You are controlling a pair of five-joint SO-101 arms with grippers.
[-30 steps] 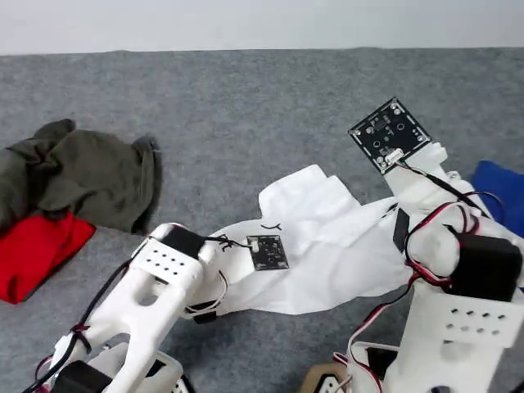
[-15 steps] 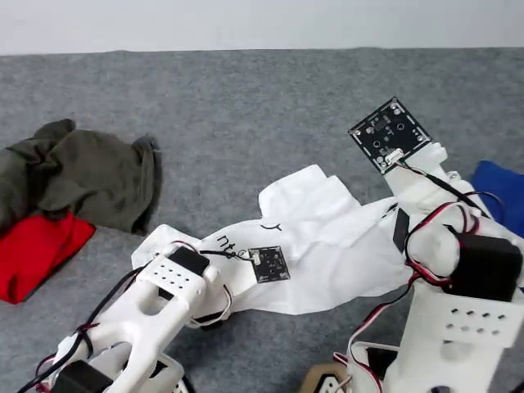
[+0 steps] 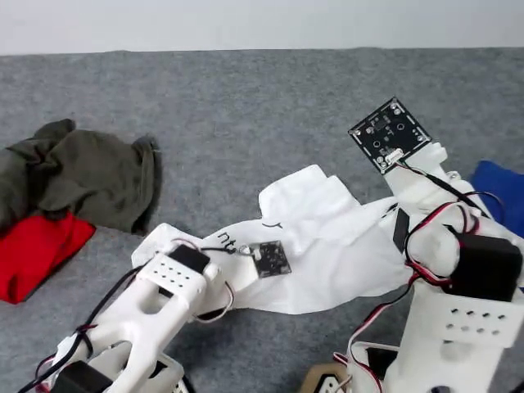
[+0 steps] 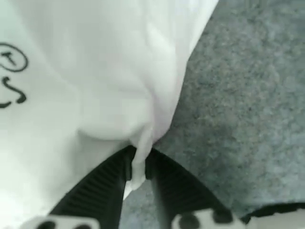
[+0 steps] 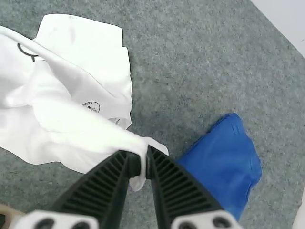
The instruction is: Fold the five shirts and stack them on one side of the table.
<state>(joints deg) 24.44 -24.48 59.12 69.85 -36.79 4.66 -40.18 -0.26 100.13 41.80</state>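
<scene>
Your left claw (image 4: 139,156) has just closed on the white shirt (image 3: 327,246). It and the right claw (image 5: 139,161) each pinch tight on opposite ends; shirt's long axis runs claw to claw.

Probably a robotics lab: grey felt tabletop (image 3: 246,106), bare white wall (image 3: 246,24).

A white shirt (image 3: 327,246) with black print, olive shirt (image 3: 82,176), red shirt (image 3: 33,250), blue shirt (image 3: 499,192), grey table (image 3: 246,106).

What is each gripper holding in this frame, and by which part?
Both hold the white shirt. The left gripper pinches a bunched fold at its edge; the right gripper pinches another bunched edge near the blue shirt.
</scene>
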